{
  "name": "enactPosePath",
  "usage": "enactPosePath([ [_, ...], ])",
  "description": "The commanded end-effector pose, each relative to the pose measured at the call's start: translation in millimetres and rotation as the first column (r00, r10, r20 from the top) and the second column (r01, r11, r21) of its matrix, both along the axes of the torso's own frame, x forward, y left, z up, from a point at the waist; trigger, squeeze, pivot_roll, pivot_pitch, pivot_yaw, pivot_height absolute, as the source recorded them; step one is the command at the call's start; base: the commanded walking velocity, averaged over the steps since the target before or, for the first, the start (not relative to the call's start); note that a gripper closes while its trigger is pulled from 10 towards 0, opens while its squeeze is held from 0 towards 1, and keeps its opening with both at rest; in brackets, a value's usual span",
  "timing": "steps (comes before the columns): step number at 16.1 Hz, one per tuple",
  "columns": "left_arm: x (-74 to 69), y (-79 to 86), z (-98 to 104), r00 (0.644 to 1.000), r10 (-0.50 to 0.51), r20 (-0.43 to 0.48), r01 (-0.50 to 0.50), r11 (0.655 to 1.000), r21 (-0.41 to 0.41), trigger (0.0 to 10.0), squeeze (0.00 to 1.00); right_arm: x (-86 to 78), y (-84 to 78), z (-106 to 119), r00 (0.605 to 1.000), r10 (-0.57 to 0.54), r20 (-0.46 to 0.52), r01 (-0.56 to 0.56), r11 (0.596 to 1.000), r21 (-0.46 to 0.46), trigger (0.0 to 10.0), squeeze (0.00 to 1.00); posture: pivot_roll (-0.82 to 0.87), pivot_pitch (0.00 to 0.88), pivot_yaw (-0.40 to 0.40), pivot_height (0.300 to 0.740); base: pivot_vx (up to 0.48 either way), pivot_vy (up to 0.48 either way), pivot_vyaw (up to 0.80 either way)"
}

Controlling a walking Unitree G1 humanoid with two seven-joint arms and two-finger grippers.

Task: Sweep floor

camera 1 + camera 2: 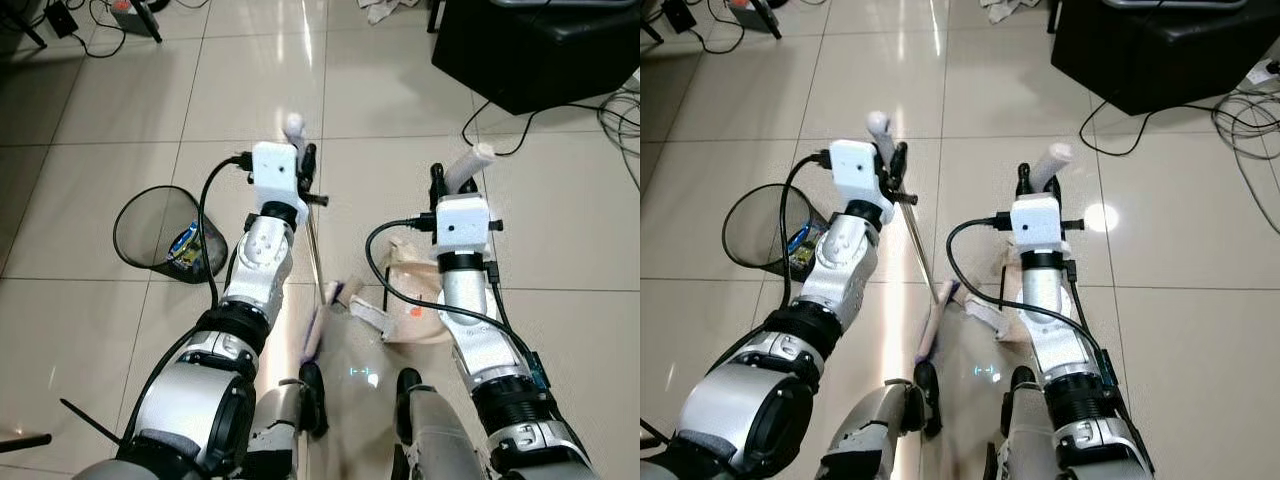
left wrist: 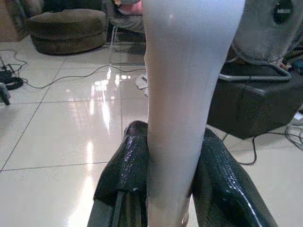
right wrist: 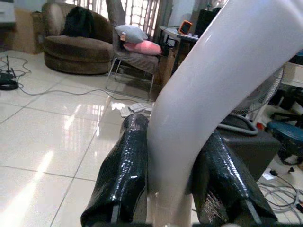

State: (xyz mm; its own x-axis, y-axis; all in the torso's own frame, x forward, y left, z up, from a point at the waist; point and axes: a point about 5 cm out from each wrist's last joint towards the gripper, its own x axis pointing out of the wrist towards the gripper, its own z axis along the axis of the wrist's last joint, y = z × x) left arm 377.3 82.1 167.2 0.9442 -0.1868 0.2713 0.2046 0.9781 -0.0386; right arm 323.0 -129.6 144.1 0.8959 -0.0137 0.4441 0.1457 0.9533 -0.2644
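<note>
We stand on a glossy tiled floor [image 1: 120, 110], which looks slippery enough that dust should slide easily. A black box [image 1: 540, 50] sits far right with cables [image 1: 620, 125] trailing beside it, and a mesh waste bin [image 1: 165, 235] stands on our near left with wrappers inside.

Just right of our feet lies the dustpan [image 1: 415, 305], pale and flat on the tiles; our right gripper [image 1: 455, 180] has its fingers [image 3: 125, 175] closed around the white dustpan handle [image 3: 213, 94]. It seems light and rigid plastic, so a firm grip low on the handle should keep it steady.

Between our arms is the broom [image 1: 318, 330], its head resting on the floor. Our left gripper [image 1: 300, 150] is clamped on the white broom handle [image 2: 184, 94]. We judge it light, stiff in the thin shaft and soft at the bristles, with a smooth handle that could twist in our grip.
</note>
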Motion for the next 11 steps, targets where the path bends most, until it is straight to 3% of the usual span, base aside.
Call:
enactPosePath([
  [1,-0.6,3.2,-7.5,0.999,0.023,-0.041,-0.025,0.998,-0.051,10.0,0.00,-5.2,7.8,-14.7,0.999,0.024,-0.047,-0.023,1.000,0.012,10.0,0.00,0.08,0.391,0.154,0.740,0.000,0.000,0.00],
  [2,-0.1,3.7,-6.9,0.999,0.026,-0.046,-0.029,0.997,-0.068,10.0,0.00,-5.5,8.0,-15.4,0.999,0.023,-0.047,-0.022,1.000,0.019,10.0,0.00,0.08,0.390,0.153,0.740,0.000,0.000,0.00],
  [4,4.5,8.3,0.1,0.996,0.058,-0.070,-0.071,0.976,-0.204,10.0,0.00,-5.7,10.0,-18.0,0.998,0.028,-0.052,-0.027,0.999,0.029,10.0,0.00,0.08,0.384,0.154,0.740,0.000,0.000,0.00],
  [6,7.7,10.1,6.2,0.995,0.064,-0.077,-0.082,0.960,-0.269,10.0,0.00,-4.6,5.7,-20.1,0.998,0.007,-0.062,-0.004,0.999,0.052,10.0,0.00,0.08,0.374,0.151,0.740,0.000,0.000,0.00],
  [9,9.1,7.1,10.2,0.997,0.035,-0.070,-0.055,0.953,-0.298,10.0,0.00,-3.0,0.8,-22.1,0.997,-0.013,-0.071,0.018,0.998,0.068,10.0,0.00,0.08,0.359,0.148,0.740,0.000,0.000,0.00],
  [11,10.1,5.2,14.6,0.998,-0.041,-0.045,0.028,0.962,-0.272,10.0,0.00,-1.7,-2.7,-20.0,0.998,-0.019,-0.063,0.023,0.997,0.073,10.0,0.00,0.07,0.335,0.144,0.740,0.000,0.000,0.00],
])
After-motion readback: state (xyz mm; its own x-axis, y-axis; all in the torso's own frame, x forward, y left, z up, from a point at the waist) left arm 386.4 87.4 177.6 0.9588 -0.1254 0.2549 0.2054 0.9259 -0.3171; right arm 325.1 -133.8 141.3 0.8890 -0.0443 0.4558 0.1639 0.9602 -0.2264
